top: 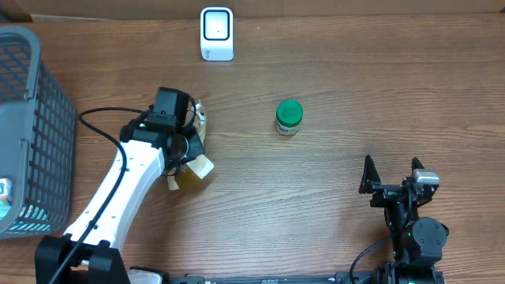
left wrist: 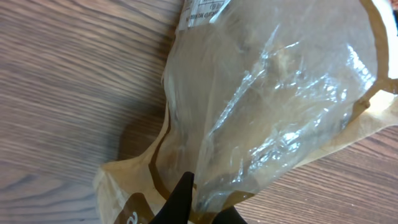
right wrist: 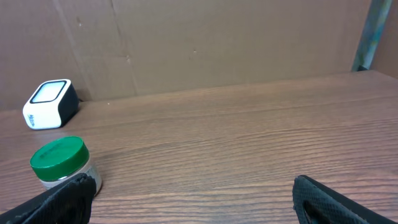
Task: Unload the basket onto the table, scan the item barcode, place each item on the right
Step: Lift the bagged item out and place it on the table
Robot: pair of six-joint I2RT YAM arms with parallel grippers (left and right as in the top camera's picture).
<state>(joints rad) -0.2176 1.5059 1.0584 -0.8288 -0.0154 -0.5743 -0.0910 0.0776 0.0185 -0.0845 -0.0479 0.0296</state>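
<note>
The item is a brown paper bag with a clear plastic window (top: 196, 170). It is held up over the wooden table at centre left, and my left gripper (top: 186, 147) is shut on its lower edge. In the left wrist view the bag (left wrist: 280, 93) fills the frame, the gripper (left wrist: 202, 208) pinches its crinkled bottom edge, and a white printed label (left wrist: 202, 9) shows at the top. The white scanner (top: 217, 33) stands at the back edge and also shows in the right wrist view as a scanner (right wrist: 50, 102). My right gripper (top: 392, 170) rests open and holds nothing at front right (right wrist: 193, 205).
A green-lidded jar (top: 289, 117) stands mid-table, right of the bag, and shows as a jar (right wrist: 62, 163) close to the right gripper's left finger. A grey mesh basket (top: 31, 126) occupies the left edge. A cardboard wall (right wrist: 205, 43) backs the table.
</note>
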